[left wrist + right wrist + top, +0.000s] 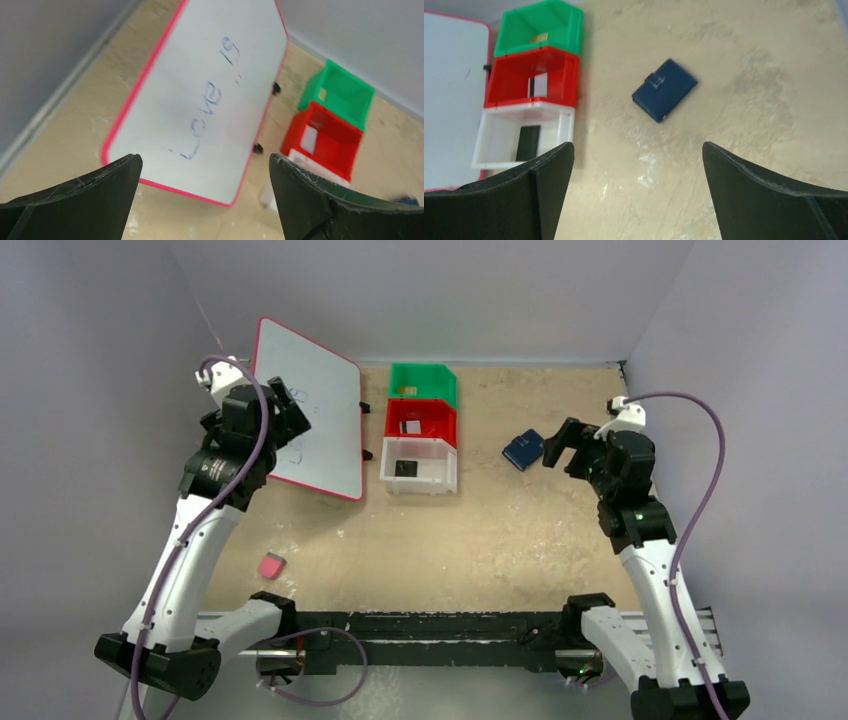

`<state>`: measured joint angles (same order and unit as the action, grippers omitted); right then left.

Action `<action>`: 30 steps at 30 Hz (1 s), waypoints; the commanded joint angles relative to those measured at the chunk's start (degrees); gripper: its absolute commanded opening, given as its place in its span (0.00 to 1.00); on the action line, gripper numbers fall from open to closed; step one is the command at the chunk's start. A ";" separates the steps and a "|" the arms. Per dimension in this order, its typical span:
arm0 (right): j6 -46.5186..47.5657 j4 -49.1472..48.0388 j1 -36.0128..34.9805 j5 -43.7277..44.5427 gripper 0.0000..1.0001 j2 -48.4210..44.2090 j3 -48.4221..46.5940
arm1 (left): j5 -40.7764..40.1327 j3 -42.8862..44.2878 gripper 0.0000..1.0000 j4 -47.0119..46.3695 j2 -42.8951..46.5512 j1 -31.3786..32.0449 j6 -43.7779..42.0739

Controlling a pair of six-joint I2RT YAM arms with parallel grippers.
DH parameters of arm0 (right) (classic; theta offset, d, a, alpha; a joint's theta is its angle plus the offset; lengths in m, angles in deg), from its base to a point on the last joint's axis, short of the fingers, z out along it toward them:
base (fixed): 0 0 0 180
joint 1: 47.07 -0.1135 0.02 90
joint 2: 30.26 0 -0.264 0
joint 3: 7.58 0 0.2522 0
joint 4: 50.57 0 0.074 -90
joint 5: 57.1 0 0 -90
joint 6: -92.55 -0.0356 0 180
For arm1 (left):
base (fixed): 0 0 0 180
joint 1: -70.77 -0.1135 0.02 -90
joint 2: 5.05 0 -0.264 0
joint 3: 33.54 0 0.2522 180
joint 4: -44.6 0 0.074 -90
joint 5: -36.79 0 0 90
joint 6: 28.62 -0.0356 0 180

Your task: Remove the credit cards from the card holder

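Scuffed tan tabletop point(500, 540) between grey walls point(90, 340); both jaws wide apart, empty.

Whiteboard point(312, 412): I see it tilted at the far left of the table, pink-red frame, faint blue handwriting on it.
Green bin point(424, 385): farthest in a row of three, just right of the whiteboard.
Red bin point(421, 421): middle, touching both neighbours.
White bin point(419, 467): nearest me.
Pink eraser point(272, 566): alone on the near left.
Table point(500, 530): I make out a tan, scuffed surface.
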<state>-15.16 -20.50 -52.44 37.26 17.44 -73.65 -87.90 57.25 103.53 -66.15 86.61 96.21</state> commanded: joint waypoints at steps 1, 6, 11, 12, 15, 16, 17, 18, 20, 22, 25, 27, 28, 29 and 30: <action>-4.99 -0.21 0.63 -8.16 1.00 -1.55 3.72 | 17.75 -2.49 0.99 -4.22 -1.28 1.16 2.73; -7.30 -0.15 0.98 -13.07 1.00 -1.31 6.80 | 25.76 -4.63 0.98 -6.64 -4.83 5.99 3.78; -9.54 -0.56 1.13 -16.12 1.00 -0.87 8.50 | 31.54 -8.52 0.95 -10.49 -10.37 10.28 5.50; -9.98 -0.60 1.14 -16.65 1.00 -0.71 8.69 | 32.40 -9.09 0.95 -11.25 -11.76 11.00 5.63; -10.91 -0.59 1.22 -17.78 1.00 -0.03 8.93 | 32.79 -10.19 0.93 -13.25 -15.50 12.86 6.22; -11.11 -0.52 1.26 -18.10 1.00 0.16 8.91 | 32.45 -10.67 0.93 -14.01 -16.55 13.24 6.61; -11.29 -0.32 1.28 -18.35 1.00 0.41 8.85 | 32.04 -11.20 0.92 -14.99 -17.52 13.47 6.97; -11.49 -0.22 1.29 -18.53 1.00 0.67 8.82 | 31.61 -11.85 0.92 -16.11 -18.40 13.68 7.27; -11.74 0.26 1.27 -18.92 1.00 1.18 8.68 | 30.57 -12.88 0.92 -17.66 -20.28 13.90 7.80; -11.88 0.73 1.32 -19.14 1.00 1.51 8.41 | 29.40 -13.44 0.92 -18.66 -22.57 14.04 7.84; -12.01 1.38 1.34 -19.33 1.00 1.66 8.05 | 24.71 -13.44 0.92 -19.10 -25.67 14.10 7.82; -12.04 1.94 1.35 -19.23 1.00 1.66 7.82 | 21.30 -13.44 0.92 -19.50 -27.05 13.97 7.62; -12.04 2.26 1.37 -19.08 1.00 1.57 7.72 | 19.74 -13.41 0.92 -19.56 -27.81 13.87 7.37; -12.03 2.57 1.38 -18.91 1.00 1.47 7.73 | 18.39 -13.11 0.92 -19.08 -28.41 13.50 7.10; -12.03 2.89 1.37 -18.70 1.00 1.38 7.66 | 17.30 -12.64 0.92 -18.26 -29.00 13.11 6.79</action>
<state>-26.55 -18.86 -51.43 19.66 19.28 -64.91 -63.18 43.94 87.29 -93.97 100.46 102.83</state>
